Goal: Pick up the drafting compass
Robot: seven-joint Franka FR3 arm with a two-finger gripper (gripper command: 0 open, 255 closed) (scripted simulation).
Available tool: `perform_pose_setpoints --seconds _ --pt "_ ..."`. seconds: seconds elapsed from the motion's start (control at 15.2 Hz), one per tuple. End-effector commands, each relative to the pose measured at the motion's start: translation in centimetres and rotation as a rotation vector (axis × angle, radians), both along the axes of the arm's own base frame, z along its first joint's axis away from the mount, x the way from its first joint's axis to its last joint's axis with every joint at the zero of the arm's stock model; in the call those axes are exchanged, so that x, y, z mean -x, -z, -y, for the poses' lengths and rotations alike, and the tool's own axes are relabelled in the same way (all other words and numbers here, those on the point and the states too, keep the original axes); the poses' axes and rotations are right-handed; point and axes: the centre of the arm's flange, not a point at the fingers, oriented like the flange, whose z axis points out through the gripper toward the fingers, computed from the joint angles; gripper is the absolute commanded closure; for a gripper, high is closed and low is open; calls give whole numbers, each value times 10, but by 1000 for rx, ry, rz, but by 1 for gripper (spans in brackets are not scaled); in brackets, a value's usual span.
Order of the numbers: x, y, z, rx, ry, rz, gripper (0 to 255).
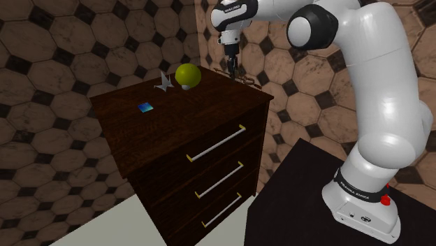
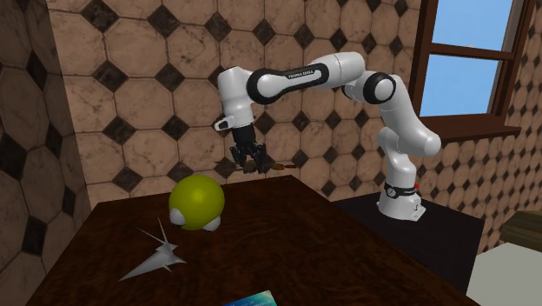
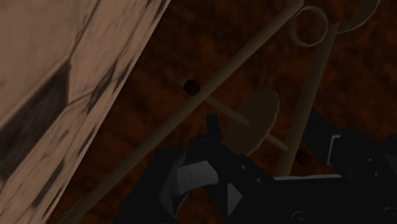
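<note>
The brown drafting compass (image 3: 216, 83) is held up in the claw above the dark wooden dresser (image 1: 175, 133) by the tiled wall. Its legs and wheel pass between the fingers of the claw (image 3: 267, 137), which stand wide apart around it. A yellow-green ball (image 2: 195, 202) sits well off from the claw.

In the shoulder view the compass (image 1: 248, 81) is a thin sliver just beside the gripper (image 1: 233, 71), too small to show its shape, and the top edge cuts off the upper stretch of the arm (image 1: 384, 91) while the bottom edge cuts off the base of the dresser (image 1: 202, 112). In the second exterior view the bottom edge crops the blue card (image 2: 253, 300). In the wrist view the compass's legs run out past the picture's edges.
</note>
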Motion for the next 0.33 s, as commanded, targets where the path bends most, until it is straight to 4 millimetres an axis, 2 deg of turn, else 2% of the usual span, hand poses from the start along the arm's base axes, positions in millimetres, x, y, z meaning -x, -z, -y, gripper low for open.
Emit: perform_pose_setpoints --seconds 0.0,0.13,0.26 --pt "-1 -11 0 0 0 0 255" --pt "-1 -22 0 0 0 0 255" --pt "-1 -23 0 0 0 0 255"
